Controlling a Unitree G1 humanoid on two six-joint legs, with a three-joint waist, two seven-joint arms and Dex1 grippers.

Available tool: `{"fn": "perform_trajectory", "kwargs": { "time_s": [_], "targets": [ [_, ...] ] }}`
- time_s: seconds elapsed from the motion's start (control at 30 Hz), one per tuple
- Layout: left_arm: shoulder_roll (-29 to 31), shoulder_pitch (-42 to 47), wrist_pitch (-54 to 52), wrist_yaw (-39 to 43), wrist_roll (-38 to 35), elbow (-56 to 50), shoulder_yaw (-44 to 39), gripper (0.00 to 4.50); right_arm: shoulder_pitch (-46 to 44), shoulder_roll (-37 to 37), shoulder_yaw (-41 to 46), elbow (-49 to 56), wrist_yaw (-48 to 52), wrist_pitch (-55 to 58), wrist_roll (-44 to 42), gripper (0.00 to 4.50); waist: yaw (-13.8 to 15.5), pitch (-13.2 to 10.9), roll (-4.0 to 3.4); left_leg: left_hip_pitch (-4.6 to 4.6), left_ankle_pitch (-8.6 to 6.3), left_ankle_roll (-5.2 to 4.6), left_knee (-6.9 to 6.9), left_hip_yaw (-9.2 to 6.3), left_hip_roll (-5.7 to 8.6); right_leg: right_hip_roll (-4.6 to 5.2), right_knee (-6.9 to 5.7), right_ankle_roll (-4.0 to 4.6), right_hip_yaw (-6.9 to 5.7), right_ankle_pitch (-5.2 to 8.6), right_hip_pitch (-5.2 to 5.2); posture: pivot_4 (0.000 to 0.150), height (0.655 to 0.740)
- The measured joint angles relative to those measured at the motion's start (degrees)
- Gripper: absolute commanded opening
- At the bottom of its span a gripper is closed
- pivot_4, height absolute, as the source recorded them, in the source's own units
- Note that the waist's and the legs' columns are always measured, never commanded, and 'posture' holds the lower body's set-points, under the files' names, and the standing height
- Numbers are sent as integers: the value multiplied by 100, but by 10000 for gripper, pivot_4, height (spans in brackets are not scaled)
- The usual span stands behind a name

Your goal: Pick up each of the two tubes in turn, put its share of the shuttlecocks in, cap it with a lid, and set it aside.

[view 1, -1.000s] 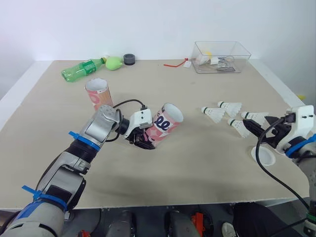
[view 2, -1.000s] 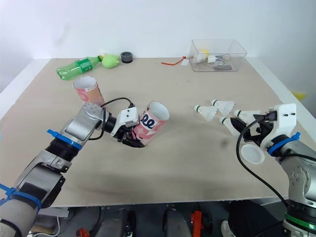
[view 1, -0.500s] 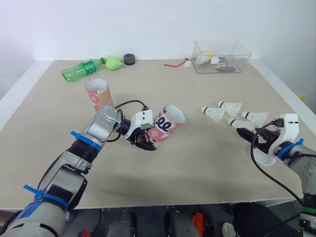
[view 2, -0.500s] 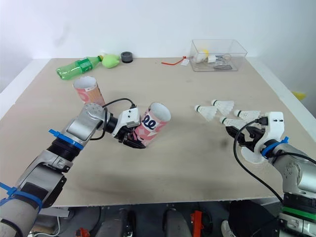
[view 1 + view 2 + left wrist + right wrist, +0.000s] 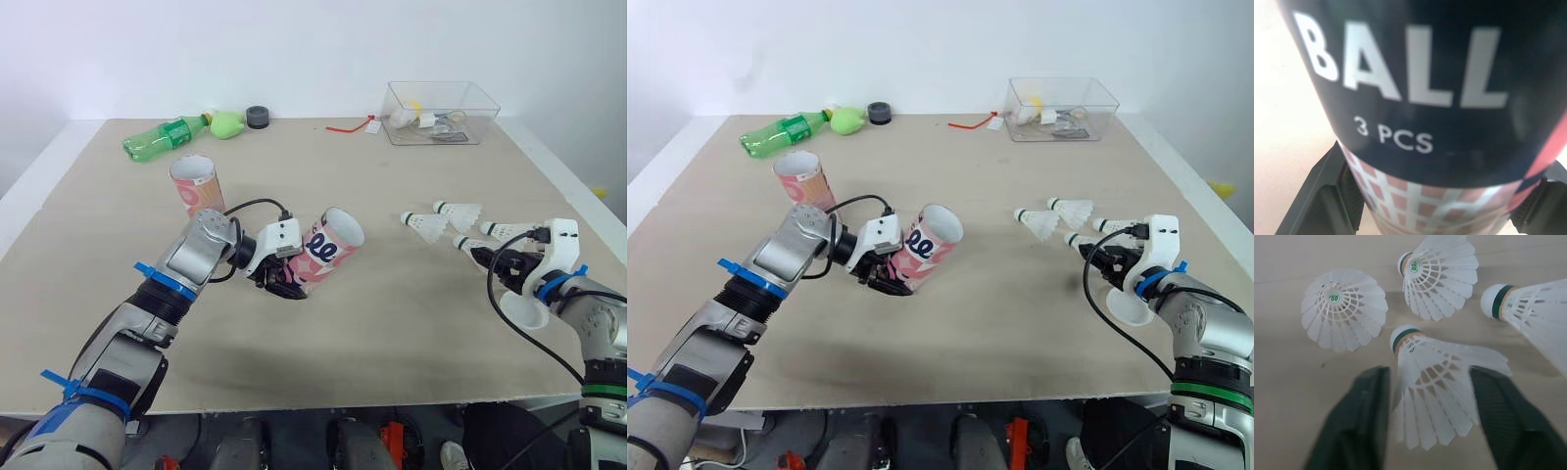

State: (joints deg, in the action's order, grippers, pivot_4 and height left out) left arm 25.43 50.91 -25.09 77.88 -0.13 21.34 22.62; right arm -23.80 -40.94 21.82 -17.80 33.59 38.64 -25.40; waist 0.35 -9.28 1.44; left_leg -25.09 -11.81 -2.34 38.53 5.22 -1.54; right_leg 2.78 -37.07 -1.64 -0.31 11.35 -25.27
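Reach | right gripper [image 5: 1104,257] advanced beyond lid [image 5: 524,311], jaws apart astride shuttlecock [image 5: 1435,382], ungrasped | left gripper [image 5: 279,284] clamps tilted tube [image 5: 328,247], ready for filling

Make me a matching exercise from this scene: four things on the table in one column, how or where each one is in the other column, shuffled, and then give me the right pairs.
Things
1. green bottle
2. tube nearer the shuttlecocks
3. tube nearer the green bottle
4. white lid

States
A. lying on its side towards the table's far left corner
B. on the table, next to the right gripper
C. standing upright, open end up
D. tilted, clamped in the left gripper's jaws

Pairs: 1-A, 2-D, 3-C, 4-B
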Motion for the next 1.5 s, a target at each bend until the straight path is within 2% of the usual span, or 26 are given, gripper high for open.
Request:
{"fn": "perform_trajectory", "kwargs": {
  "time_s": [0.1, 0.13, 0.37, 0.57, 0.7, 0.8, 0.87, 0.97, 1.17, 1.33, 1.5],
  "targets": [
    [-1, 0, 0, -2, 0, 0, 0, 32245, -78, 43, -61, -107, 18, -52, 0, 1099, 0, 0, 0, 0, 0, 0, 0, 0, 0, 0, 0, -1, 0, -1, 0, 1500, 7400],
    [-1, 0, 0, -1, 0, 0, 0, 32245, -91, 49, -84, -120, 32, -64, -1, 355, 0, 0, 0, 0, 0, 0, 0, 0, 0, 0, 0, -1, 0, -1, 0, 1500, 7400],
    [-3, 0, 3, 1, -1, 0, 0, 32245, -37, 45, -94, -81, 126, -132, -2, 355, 0, 0, 0, 0, 0, 0, 0, 0, 0, 0, 0, -3, 0, -2, 0, 1500, 7400],
    [-9, 4, 27, -2, 2, 14, 1, 32245, 426, -187, -100, 1036, 386, -1, -87, 355, 4, -2, -7, -1, 0, 0, -1, -1, 0, 0, 0, -5, 0, -2, -1, 1500, 7400],
    [-12, 20, 117, 1, 4, 96, 0, 32245, 403, -1130, -67, 1918, 1031, -41, -210, 355, 1, -10, -34, 2, 0, 0, 1, 3, 4, 5, 1, 1, 2, 4, 0, 1500, 7400],
    [-34, 107, 216, 16, 4, 309, 0, 32245, -177, -1905, -54, 2269, 1724, -494, -250, 355, 1, -11, -33, 4, 1, 0, 3, -1, -3, -4, 2, 14, -3, 9, 1, 1500, 7400],
    [-52, 196, 274, 36, 3, 501, -1, 32245, -666, -2046, -237, 2392, 2089, -838, -246, 355, -6, -12, -29, 7, 1, 0, 4, 0, -9, -11, 2, 19, -1, 8, 1, 1500, 7400],
    [-195, 339, 390, 17, 18, 736, 1, 32245, -1225, -1986, -830, 2811, 2554, -1414, -215, 355, -2, -14, -23, 5, 0, 0, 3, -7, -13, -19, 4, 25, -2, 10, -1, 1500, 7400],
    [-322, 412, 600, 20, 12, 911, 1, 32245, -1310, -1501, -2244, 3118, 3309, -2586, 400, 355, 11, -18, -15, -15, -5, 2, 2, -3, -5, -11, 4, 3, -1, 1, -12, 1500, 7400],
    [-348, 428, 626, 49, 19, 926, 2, 32245, -2122, -1216, -2744, 2569, 3892, -3333, 830, 355, 9, -22, -10, -16, -8, 0, 3, 0, 2, -2, 6, 3, -2, 2, -13, 1500, 7400],
    [-351, 429, 618, 21, 18, 963, -9, 32245, -2474, -1014, -3120, 1917, 4360, -4126, 1301, 355, 5, -22, -10, -12, -8, 1, 3, 0, -2, -6, 4, 4, -3, 2, -12, 1500, 7400]
  ]
}}
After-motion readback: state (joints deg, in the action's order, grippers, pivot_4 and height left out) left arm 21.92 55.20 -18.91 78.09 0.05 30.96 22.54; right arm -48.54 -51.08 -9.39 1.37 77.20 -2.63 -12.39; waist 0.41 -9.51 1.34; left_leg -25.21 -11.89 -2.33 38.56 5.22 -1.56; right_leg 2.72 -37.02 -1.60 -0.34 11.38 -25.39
